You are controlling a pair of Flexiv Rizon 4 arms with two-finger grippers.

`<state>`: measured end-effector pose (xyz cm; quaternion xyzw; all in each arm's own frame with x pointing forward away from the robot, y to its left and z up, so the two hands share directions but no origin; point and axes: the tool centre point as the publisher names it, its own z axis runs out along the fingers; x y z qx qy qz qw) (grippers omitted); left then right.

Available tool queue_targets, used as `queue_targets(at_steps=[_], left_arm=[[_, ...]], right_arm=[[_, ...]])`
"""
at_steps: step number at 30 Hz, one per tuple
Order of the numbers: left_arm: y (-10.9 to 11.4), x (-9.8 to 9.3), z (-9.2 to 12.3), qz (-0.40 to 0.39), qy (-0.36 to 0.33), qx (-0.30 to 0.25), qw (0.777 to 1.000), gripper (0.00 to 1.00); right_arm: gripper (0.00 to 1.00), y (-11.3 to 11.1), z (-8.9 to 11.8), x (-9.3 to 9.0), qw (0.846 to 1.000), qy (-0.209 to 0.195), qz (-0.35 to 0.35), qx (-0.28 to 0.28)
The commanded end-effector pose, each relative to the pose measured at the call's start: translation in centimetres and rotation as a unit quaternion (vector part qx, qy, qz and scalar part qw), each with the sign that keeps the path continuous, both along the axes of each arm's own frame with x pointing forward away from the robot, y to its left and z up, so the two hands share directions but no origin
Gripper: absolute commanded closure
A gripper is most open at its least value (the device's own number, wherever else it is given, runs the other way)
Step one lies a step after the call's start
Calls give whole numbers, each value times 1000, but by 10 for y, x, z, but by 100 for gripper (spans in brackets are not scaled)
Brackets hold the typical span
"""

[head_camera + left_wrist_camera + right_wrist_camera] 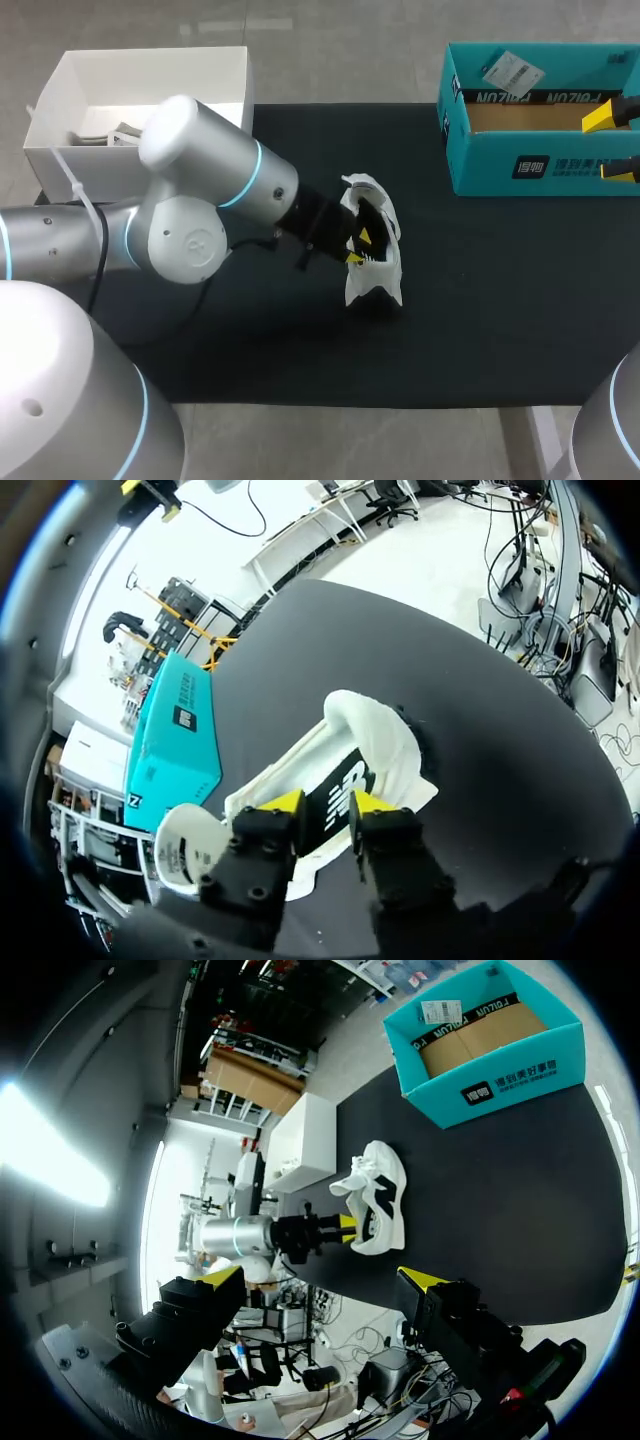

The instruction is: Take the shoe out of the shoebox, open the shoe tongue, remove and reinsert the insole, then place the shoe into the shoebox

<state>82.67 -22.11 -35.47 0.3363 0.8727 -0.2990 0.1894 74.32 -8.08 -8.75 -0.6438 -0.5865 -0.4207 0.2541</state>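
Note:
A white shoe (374, 270) with black trim stands on the black mat (480, 300) at the middle of the table, its opening turned toward my left arm. My left gripper (358, 248) is at that opening, its yellow tips a little apart and open. In the left wrist view the gripper (327, 803) has the black insole (340, 780) just ahead of the gap, and the white tongue (185, 850) is folded back beside one finger. The teal shoebox (540, 110) stands open at the back right. My right gripper (610, 145) is wide open beside it, holding nothing (320, 1278).
A white open box (140, 100) with some small items stands at the back left, behind my left arm. From the right wrist the shoe (375, 1195), the shoebox (490, 1060) and the white box (305, 1140) are all in sight.

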Motion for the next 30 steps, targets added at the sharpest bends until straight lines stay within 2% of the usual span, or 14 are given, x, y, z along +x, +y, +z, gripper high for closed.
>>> queue_targets(at_steps=[1, 6, 10, 18, 21, 25, 26, 30], left_arm=[[-5, 0, -4, -9, 6, 12, 1000, 100], [-8, -1, -10, -15, 13, 15, 1000, 100], [-10, -2, -3, -34, 19, 21, 999, 100], [-10, -5, 16, -110, 1, 126, 986, 100], [-12, -5, 21, -146, -22, 160, 976, 100], [-6, -4, 27, -186, -46, 232, 954, 100], [-4, -4, 29, -193, -27, 224, 955, 100], [-4, -4, 29, -193, -27, 224, 955, 100]], right_arm=[[0, 0, 0, 0, 1000, 1, 0, -1], [0, 0, 0, 0, 1000, 1, 0, -1], [0, 0, 0, 0, 1000, 1, 0, -1], [0, 0, 0, 0, 1000, 1, 0, -1], [0, 0, 0, 0, 1000, 1, 0, -1], [0, 0, 0, 0, 1000, 1, 0, -1], [0, 0, 0, 0, 1000, 1, 0, -1], [0, 0, 0, 0, 1000, 1, 0, -1]])
